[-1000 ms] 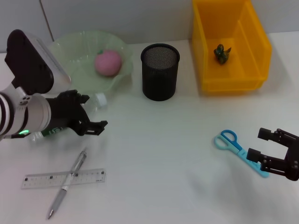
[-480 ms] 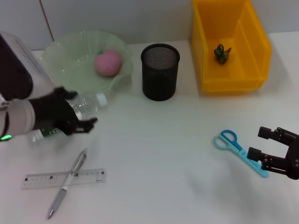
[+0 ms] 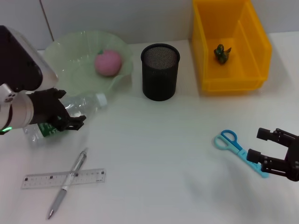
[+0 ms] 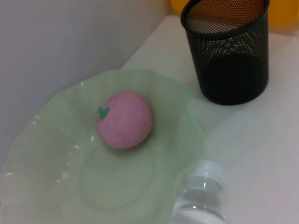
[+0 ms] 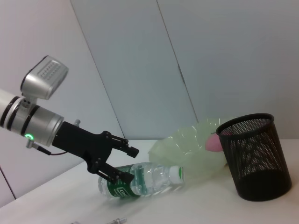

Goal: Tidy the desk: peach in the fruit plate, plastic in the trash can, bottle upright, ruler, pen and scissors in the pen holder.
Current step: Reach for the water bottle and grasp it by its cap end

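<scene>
A clear bottle [image 3: 86, 105] with a green label and white cap lies on its side in front of the green fruit plate [image 3: 70, 49], which holds the pink peach [image 3: 108, 63]. My left gripper [image 3: 74, 106] is open, its fingers astride the bottle's [image 5: 149, 178] labelled end. The right wrist view shows that gripper [image 5: 129, 164] spread over the bottle. The blue scissors [image 3: 233, 145] lie at the right, with my right gripper [image 3: 259, 144] open over their blades. Ruler [image 3: 64, 178] and pen [image 3: 68, 182] lie crossed at the front left. The crumpled plastic [image 3: 222, 53] is in the yellow trash can [image 3: 254, 51].
The black mesh pen holder [image 3: 160, 71] stands upright between plate and trash can. The left wrist view shows the peach [image 4: 124, 120], the plate's rim [image 4: 56, 107], the holder [image 4: 227, 51] and the bottle cap [image 4: 204, 173]. A wall closes the table's far side.
My left gripper has moved left and back along the bottle, from near its cap end to over its labelled body. The right arm and the scissors have stayed put.
</scene>
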Motion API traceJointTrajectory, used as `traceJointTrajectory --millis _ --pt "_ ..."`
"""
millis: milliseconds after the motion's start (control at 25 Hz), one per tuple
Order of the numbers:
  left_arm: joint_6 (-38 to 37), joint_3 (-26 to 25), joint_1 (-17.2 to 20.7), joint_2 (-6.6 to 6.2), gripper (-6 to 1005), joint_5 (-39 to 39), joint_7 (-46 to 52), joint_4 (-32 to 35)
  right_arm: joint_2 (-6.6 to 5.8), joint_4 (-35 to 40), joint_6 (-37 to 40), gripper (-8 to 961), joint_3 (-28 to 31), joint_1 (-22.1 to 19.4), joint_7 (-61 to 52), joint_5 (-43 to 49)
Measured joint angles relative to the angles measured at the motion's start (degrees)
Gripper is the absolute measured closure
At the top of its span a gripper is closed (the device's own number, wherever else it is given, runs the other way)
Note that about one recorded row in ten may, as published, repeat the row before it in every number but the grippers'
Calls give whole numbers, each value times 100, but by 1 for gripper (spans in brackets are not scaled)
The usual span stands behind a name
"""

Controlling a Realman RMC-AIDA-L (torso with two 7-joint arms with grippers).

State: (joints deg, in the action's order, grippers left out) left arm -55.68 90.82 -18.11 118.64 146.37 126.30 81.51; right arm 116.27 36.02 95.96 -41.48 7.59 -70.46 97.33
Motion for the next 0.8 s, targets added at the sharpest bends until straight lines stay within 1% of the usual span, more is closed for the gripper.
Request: traceJointTrajectory --millis 280,480,680,800 --pt "-160 4 -354 -3 215 100 -7 -286 0 16 49 110 28 72 -130 263" --pt "-227 -1 -448 7 217 245 17 -300 0 25 57 110 27 77 -138 284" --pt "-272 -11 -665 9 219 385 89 -597 0 29 58 111 27 75 -138 301" --pt "-292 -11 -718 8 220 424 115 -664 0 28 54 111 22 77 -138 329"
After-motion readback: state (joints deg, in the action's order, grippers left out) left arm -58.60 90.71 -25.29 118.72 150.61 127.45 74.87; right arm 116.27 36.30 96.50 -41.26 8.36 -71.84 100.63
